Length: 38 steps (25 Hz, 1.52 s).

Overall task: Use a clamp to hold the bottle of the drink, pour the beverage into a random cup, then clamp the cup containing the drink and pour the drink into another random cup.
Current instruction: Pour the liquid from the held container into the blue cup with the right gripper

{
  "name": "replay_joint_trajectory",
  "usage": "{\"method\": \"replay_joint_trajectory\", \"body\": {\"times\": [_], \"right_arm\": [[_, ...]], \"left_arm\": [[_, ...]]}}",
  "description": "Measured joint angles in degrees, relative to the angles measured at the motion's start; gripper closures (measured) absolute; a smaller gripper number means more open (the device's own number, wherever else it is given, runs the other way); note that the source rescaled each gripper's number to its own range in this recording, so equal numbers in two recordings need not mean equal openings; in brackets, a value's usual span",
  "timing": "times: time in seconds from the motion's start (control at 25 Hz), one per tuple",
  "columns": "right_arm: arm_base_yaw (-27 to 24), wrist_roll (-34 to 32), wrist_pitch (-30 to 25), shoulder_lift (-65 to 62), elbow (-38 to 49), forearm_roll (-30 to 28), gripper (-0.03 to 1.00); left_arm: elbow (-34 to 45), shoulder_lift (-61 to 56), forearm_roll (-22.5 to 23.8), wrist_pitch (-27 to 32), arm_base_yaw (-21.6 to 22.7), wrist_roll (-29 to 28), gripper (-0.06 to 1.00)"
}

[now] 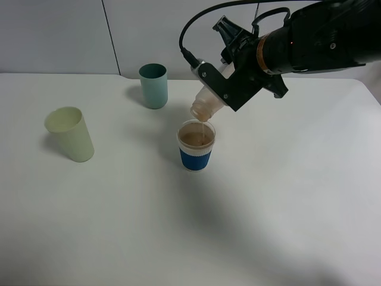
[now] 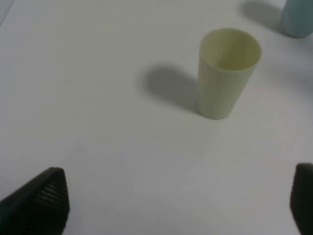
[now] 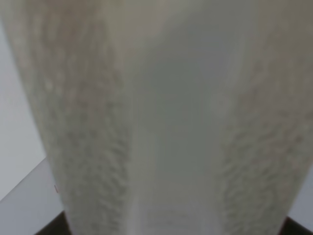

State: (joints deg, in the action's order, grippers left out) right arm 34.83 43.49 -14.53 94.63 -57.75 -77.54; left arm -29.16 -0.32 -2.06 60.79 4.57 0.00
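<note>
Bottle, clamped tight in the right gripper and tipped with its long axis slanting down, has its neck directly above the blue-banded cup, where beige drink sits near the rim.

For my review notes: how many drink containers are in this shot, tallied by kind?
Tall tumblers: 2, the pale green tumbler and the teal tumbler
Short cups: 1, the blue-banded cup
Bottles: 1, the bottle, tipped over the short cup
Total: 4
</note>
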Motion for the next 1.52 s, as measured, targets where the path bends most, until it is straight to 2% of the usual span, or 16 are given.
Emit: {"method": "replay_joint_trajectory", "body": {"times": [0.52,0.64,0.68,0.76,0.92,1.16,1.2,1.36,1.44,1.52], "right_arm": [[0.00,0.56,0.35,0.00,0.00,0.05,0.97],[0.00,0.05,0.35,0.00,0.00,2.03,0.97],[0.00,-2.24,0.24,0.00,0.00,4.62,0.97],[0.00,-3.39,0.24,0.00,0.00,5.81,0.97],[0.00,-10.19,0.19,0.00,0.00,10.72,0.97],[0.00,-12.44,0.13,0.00,0.00,15.63,0.97],[0.00,-13.38,0.00,0.00,0.00,19.47,0.97],[-0.24,-14.86,-0.06,0.00,0.00,26.47,0.97],[-2.52,-17.13,-0.10,0.00,0.00,33.79,0.97],[-3.56,-18.19,-0.15,0.00,0.00,35.96,0.97]], "left_arm": [[0.00,0.00,0.00,0.00,0.00,0.00,0.27],[0.00,0.00,0.00,0.00,0.00,0.00,0.27],[0.00,0.00,0.00,0.00,0.00,0.00,0.27],[0.00,0.00,0.00,0.00,0.00,0.00,0.27],[0.00,0.00,0.00,0.00,0.00,0.00,0.27],[0.00,0.00,0.00,0.00,0.00,0.00,0.27],[0.00,0.00,0.00,0.00,0.00,0.00,0.27],[0.00,0.00,0.00,0.00,0.00,0.00,0.27],[0.00,0.00,0.00,0.00,0.00,0.00,0.27],[0.00,0.00,0.00,0.00,0.00,0.00,0.27]]}}
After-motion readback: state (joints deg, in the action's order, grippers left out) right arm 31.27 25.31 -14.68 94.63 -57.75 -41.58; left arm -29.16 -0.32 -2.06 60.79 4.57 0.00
